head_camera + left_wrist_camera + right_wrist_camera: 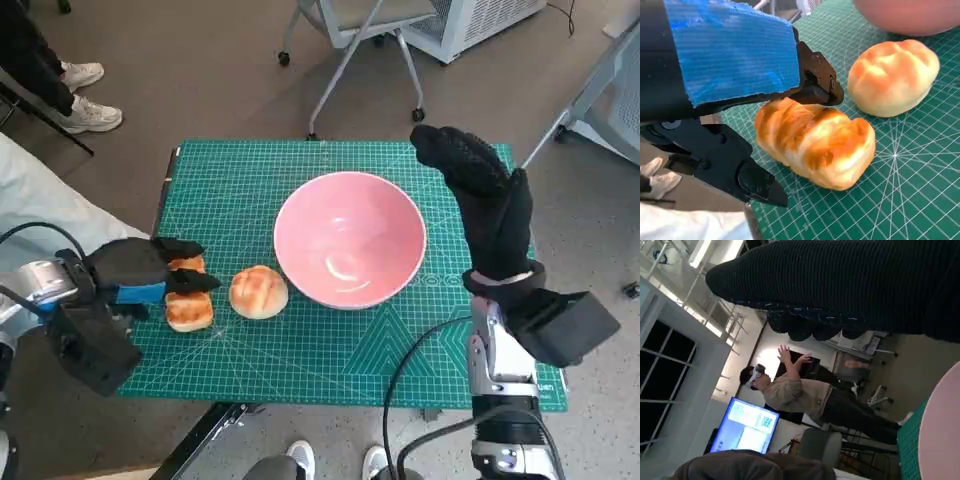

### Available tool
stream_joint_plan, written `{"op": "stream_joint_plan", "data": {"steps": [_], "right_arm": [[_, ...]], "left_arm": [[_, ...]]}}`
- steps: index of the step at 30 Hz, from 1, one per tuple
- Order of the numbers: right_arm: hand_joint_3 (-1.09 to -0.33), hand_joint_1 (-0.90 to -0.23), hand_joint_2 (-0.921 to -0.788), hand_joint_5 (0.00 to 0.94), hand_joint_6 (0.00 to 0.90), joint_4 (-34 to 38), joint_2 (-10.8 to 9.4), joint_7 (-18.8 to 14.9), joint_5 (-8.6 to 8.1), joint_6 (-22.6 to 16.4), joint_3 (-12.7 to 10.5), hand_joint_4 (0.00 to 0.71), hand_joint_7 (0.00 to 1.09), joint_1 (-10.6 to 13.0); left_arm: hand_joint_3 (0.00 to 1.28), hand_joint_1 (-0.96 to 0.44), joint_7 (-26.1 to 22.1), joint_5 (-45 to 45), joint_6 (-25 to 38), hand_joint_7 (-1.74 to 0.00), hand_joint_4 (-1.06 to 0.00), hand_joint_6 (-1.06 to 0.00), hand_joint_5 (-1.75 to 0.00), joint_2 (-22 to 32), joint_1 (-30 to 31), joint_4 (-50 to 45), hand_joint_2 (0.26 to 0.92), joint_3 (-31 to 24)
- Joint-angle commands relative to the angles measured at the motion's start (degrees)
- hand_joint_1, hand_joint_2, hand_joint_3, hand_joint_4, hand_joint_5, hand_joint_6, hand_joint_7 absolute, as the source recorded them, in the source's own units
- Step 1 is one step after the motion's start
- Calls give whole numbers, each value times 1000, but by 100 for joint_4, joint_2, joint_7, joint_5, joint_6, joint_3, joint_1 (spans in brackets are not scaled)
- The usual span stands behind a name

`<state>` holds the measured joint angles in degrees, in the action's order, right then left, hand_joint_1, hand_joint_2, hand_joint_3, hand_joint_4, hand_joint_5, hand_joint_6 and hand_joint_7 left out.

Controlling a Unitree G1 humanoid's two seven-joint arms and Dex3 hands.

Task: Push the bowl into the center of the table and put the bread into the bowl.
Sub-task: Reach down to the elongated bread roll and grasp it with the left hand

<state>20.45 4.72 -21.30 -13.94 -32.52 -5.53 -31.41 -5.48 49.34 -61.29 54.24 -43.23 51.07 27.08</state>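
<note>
The pink bowl (pixel 350 240) stands empty near the middle of the green mat (pixel 300 350); its rim (pixel 940 430) also shows in the right wrist view. A round bun (pixel 258 292) (pixel 892 75) lies just left of the bowl. Further left lies an elongated golden bread (pixel 188 308) (pixel 815 145). My left hand (pixel 140 272) is over it, fingers apart on either side: one fingertip (pixel 822 92) touches its top, the other fingertip (pixel 760 185) stands a little off it. My gloved right hand (pixel 485 200) is raised with fingers extended, just right of the bowl and apart from it, holding nothing.
A wheeled chair (pixel 350 40) stands behind the table and a white unit (pixel 470 20) at the back right. A person's shoes (pixel 85 95) show at the far left, white cloth (pixel 40 210) beside the table, feet (pixel 300 460) at the front edge. A person (pixel 790 390) stands in the room.
</note>
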Motion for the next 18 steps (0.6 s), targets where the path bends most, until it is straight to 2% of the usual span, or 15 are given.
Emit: {"op": "stream_joint_plan", "data": {"steps": [1,7,18], "right_arm": [[-840,-731,-921,2,18,4,-20,-10,-73,107,-16,177,618,135],[-836,-732,-921,2,20,60,-29,-17,-83,101,-17,178,616,126],[-833,-735,-921,2,23,97,-28,-32,-93,124,-8,177,611,111]], "left_arm": [[1,-131,108,100,-116,-11,-311,-421,-6,29,-107,-29,692,66],[1,-166,98,31,-178,-11,-322,-431,-6,44,-152,-78,686,27],[5,-104,248,93,-193,-8,-335,-442,-4,43,-164,-227,699,17]]}}
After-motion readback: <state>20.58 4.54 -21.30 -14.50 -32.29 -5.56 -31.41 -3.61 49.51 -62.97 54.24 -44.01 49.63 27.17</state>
